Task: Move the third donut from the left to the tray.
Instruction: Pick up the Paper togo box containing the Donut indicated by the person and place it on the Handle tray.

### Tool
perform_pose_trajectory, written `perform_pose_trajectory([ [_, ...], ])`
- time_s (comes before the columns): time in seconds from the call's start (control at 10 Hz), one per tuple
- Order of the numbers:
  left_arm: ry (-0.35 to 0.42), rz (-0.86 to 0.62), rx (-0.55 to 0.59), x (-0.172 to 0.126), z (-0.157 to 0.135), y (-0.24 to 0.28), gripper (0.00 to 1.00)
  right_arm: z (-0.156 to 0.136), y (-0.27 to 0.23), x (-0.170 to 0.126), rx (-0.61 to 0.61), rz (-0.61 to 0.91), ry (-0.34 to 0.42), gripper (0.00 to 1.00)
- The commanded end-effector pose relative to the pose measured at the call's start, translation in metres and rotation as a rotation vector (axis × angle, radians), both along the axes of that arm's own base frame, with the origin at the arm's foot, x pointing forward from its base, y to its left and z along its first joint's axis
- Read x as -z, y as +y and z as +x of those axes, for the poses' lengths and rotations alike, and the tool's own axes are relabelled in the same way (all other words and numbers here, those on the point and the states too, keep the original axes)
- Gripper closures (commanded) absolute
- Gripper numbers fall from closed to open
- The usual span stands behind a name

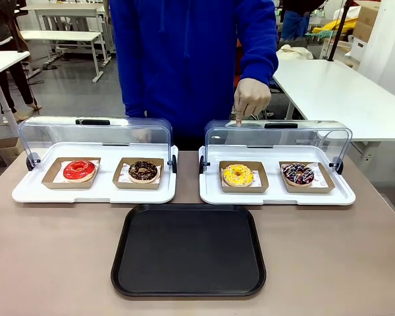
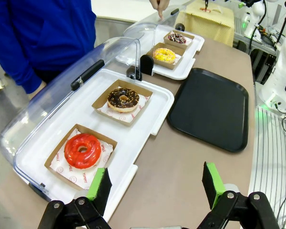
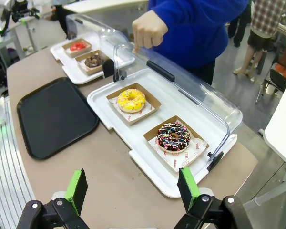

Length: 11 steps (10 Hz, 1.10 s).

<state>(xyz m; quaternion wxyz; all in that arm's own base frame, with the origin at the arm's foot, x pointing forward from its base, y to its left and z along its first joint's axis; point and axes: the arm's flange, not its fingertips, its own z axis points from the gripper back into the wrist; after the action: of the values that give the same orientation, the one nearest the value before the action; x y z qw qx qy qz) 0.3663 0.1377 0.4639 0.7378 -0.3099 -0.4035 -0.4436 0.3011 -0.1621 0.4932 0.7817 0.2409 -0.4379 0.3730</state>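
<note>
As seen from the front, the yellow donut (image 1: 238, 174) sits in its brown holder (image 1: 243, 189) on the right display tray (image 1: 276, 197), in the left of that tray's two places; a sprinkled chocolate donut (image 1: 297, 173) lies beside it; the clear lid (image 1: 276, 135) stands raised behind them; the person's hand (image 1: 251, 99) points one finger down at the lid's top edge, above the yellow donut; the black tray (image 1: 188, 250) lies on the table just in front of both display trays, between them.

In the left wrist view, the left gripper (image 2: 157, 186) hangs over the table beside the left display tray (image 2: 148, 102), jaws wide apart, holding nothing; a red donut (image 2: 83, 150) lies nearest, the yellow donut well beyond.

In the right wrist view, the right gripper (image 3: 132, 191) hangs near the right display tray's front edge, jaws likewise spread and holding nothing; the yellow donut remains apart from the black tray.
</note>
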Motion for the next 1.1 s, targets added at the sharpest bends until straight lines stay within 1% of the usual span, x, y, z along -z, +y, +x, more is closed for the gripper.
perform_pose_trajectory([
  [0.0,-0.026,-0.018,0.009,-0.001,0.002,0.001,0.0,0.012,0.019,-0.016,-0.019,-0.05,0.002,0.0],
  [0.1,-0.026,-0.018,0.009,-0.001,0.002,0.001,0.0,0.028,0.047,-0.029,-0.033,-0.123,0.016,0.0],
  [0.2,-0.026,-0.018,0.009,-0.001,0.002,0.001,0.0,0.046,0.072,-0.034,-0.054,-0.187,0.032,0.0],
  [0.3,-0.026,-0.018,0.009,-0.001,0.002,0.001,0.0,0.06,0.101,-0.034,-0.079,-0.244,0.049,0.0],
  [0.4,-0.026,-0.018,0.009,-0.001,0.002,0.001,0.0,0.072,0.133,-0.027,-0.104,-0.312,0.06,0.0],
  [0.7,-0.026,-0.018,0.009,-0.001,0.002,0.001,0.0,0.09,0.221,0.02,-0.219,-0.563,0.083,0.0],
  [0.9,-0.026,-0.018,0.009,-0.001,0.002,0.001,0.0,0.099,0.258,0.049,-0.275,-0.702,0.066,0.0],
  [1.0,-0.026,-0.018,0.009,-0.001,0.002,0.001,0.0,0.106,0.269,0.069,-0.289,-0.768,0.051,0.0],
])
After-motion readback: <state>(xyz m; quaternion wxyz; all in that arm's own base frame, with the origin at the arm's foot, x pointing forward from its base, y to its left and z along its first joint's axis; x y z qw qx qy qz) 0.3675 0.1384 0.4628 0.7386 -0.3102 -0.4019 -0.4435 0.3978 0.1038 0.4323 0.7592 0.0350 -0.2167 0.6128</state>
